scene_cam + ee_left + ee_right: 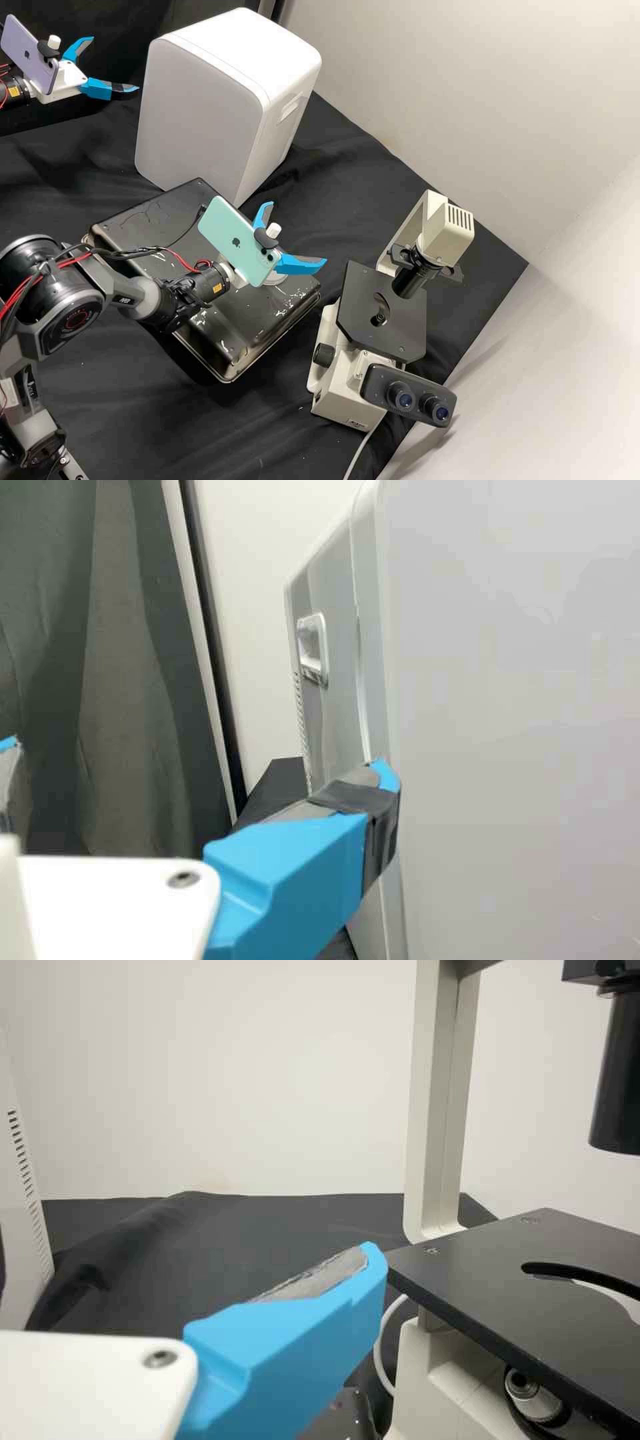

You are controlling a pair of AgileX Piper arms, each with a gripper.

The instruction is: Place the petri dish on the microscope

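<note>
Two grippers (113,63) (298,232); one microscope (380,320); one white box (227,87); one dark tray (167,213).

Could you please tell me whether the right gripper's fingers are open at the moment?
Yes, in the high view the right gripper holds its two blue fingers spread wide apart above the dark tray.

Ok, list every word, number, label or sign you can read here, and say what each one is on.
None of the print here can be read as text.
Microscope: a small mark low on its base, too small to read.
Right arm: lettering around the red ring of its big joint, too small to read.
Teal phone: a logo only, no letters.
Purple phone: a logo only, no letters.
</note>
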